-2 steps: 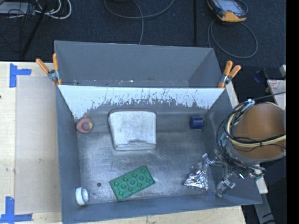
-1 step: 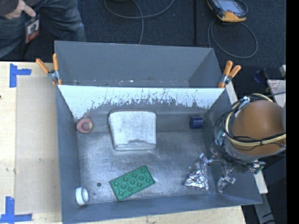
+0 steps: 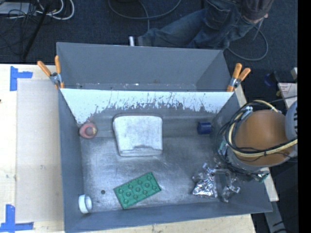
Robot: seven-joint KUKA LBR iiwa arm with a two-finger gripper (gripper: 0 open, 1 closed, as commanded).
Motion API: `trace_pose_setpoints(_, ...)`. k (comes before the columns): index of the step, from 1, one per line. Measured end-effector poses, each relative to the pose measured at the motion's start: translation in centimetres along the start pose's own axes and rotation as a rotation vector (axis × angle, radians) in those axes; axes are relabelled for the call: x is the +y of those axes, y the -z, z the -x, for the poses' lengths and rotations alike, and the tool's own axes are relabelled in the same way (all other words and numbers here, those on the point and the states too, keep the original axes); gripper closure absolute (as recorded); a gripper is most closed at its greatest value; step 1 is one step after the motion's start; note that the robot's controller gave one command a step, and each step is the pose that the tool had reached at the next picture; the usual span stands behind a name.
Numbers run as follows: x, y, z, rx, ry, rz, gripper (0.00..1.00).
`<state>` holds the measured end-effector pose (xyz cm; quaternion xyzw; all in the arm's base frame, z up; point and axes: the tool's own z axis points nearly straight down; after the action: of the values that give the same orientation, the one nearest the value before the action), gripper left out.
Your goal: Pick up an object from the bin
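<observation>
A crumpled wad of silvery foil [image 3: 203,185] lies in the near right corner of the grey metal bin [image 3: 146,72]. It sits just beside the hand [image 3: 226,181], on the side facing the bin's middle, perhaps touching it. Whether the hand is released, clenched or grasping the foil, I cannot tell. A green studded plastic plate [image 3: 137,190] and a white foam block [image 3: 138,134] lie well apart.

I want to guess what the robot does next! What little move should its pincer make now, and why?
Probably a small shift over and down onto the crumpled silver foil. The pincer sits right beside it in the lower right corner of the bin, while the green studded plate, white block and blue piece lie farther off.
</observation>
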<state>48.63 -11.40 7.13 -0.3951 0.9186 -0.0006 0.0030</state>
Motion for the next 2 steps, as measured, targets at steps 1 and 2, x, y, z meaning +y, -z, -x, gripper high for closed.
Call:
trace_pose_setpoints(1,-0.05,0.06,0.07,0.004,0.000,0.003,0.00)
trace_pose_setpoints(2,-0.08,0.13,0.13,0.003,0.002,0.001,1.00)
